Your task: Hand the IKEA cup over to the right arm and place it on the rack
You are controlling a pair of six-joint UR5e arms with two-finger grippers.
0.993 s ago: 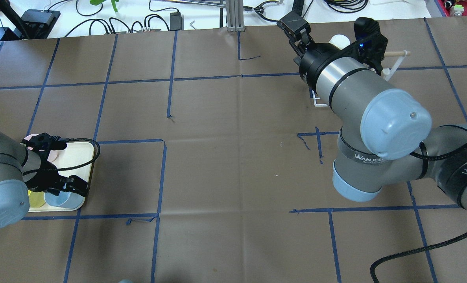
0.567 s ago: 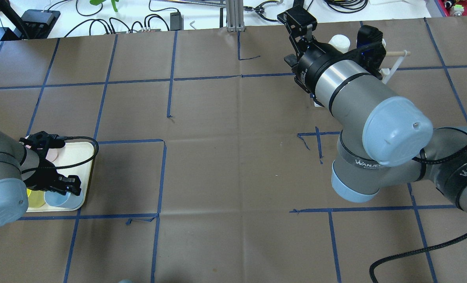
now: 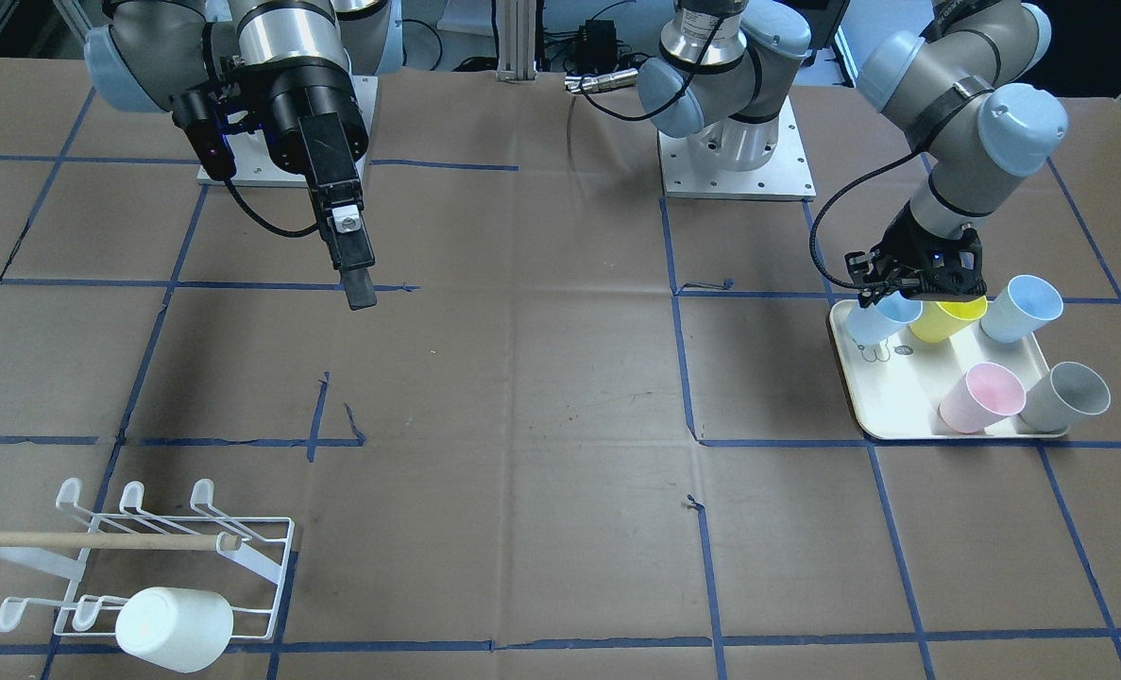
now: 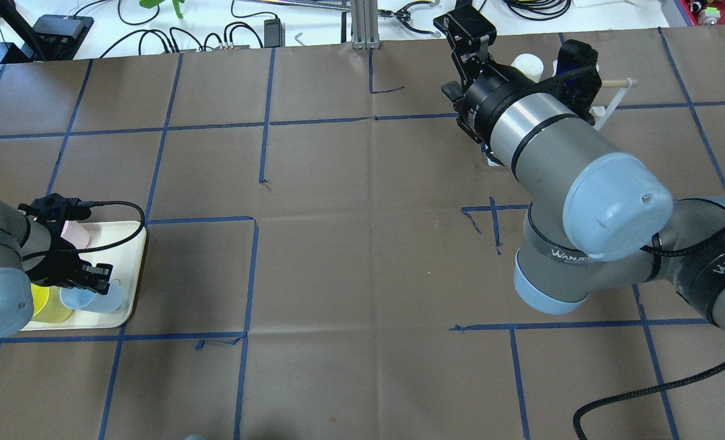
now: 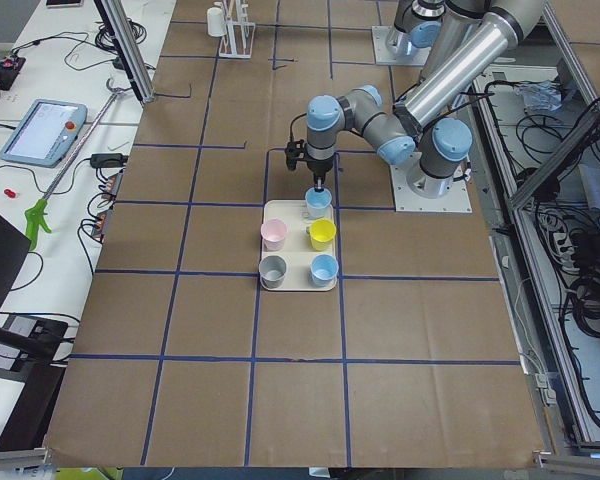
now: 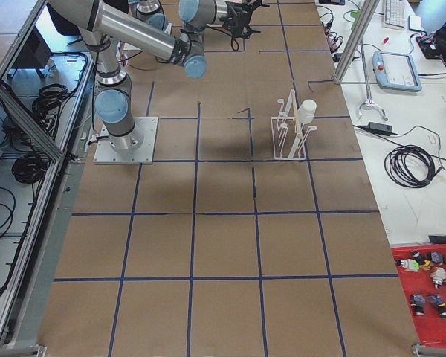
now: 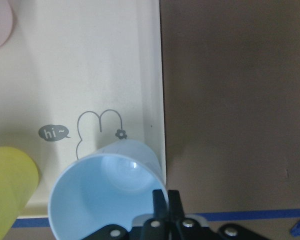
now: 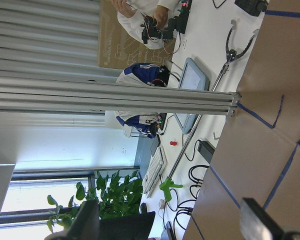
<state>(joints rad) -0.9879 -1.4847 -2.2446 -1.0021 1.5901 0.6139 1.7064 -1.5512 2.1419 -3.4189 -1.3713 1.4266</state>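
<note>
Cup, light blue [image 7: 107, 195]: sits tilted at the near right corner of the cream tray [image 3: 848, 378], on the table's left side. Whether its base is off the tray cannot be told. Holder: left gripper [image 7: 162, 202], its claw narrowed onto the cup's wall at the rim. Step in hand, as judged: lift-out ahead of the hand-over. Handling advice: raise straight up until the base clears the tray's raised lip, keep the thin-rim pinch firm so the cup does not swing, then carry it toward mid-table with its side exposed for the other claw. Receiver: right gripper [image 3: 360, 288], claw wide, holding nothing, raised over the far right of the table. Neighbours: yellow cup [image 3: 947, 321] just beside the gripped one, likeliest to be nudged; second blue cup [image 3: 1023, 307], pink cup [image 3: 980, 397] and grey cup [image 3: 1065, 397] farther along the tray. Destination: rack [image 3: 250, 564], far right, with a white cup [image 3: 175, 616] already on one row of prongs.
</note>
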